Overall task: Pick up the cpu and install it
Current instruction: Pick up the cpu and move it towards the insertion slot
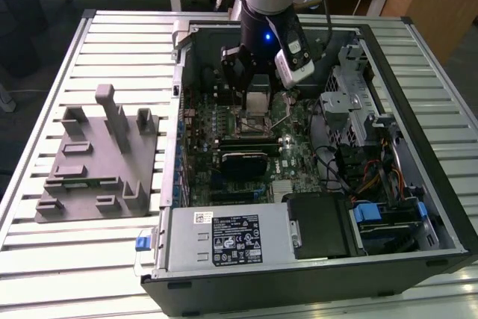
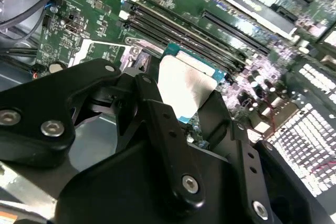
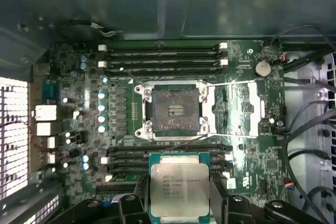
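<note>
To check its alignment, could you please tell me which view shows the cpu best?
The first wrist view: the cpu faces the camera squarely, held by the gripper. The second wrist view shows it slanted, partly behind a finger; the exterior view shows a small pale square.

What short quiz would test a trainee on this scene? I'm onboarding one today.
1. True or false: the cpu already sits in the socket.
2. The tool is: A open and empty; B shut on the cpu; C parked outside the computer case.
3. Fill in: the grey fixture lies toward the exterior view's ____ of the computer case.
Key: 1 false; 2 B; 3 left.
</note>
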Robot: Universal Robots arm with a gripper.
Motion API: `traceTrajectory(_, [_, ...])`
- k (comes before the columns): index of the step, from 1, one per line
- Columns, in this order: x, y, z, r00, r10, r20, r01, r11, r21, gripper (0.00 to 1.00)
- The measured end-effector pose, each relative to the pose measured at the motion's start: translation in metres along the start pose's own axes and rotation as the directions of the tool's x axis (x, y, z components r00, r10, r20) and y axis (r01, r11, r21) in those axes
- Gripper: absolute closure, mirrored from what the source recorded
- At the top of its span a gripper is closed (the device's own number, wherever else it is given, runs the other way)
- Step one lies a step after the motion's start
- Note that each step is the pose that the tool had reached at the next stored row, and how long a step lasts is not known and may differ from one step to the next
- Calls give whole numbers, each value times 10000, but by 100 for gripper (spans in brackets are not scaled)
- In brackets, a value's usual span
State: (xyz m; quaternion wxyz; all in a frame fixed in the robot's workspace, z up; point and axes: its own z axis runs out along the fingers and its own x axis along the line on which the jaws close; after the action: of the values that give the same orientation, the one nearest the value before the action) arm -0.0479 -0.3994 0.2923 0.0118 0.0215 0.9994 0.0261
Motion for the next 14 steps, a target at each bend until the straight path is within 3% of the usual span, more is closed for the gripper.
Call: traceTrajectory(14, [-79,147,265,10000,0,-2,0,10000,0,46])
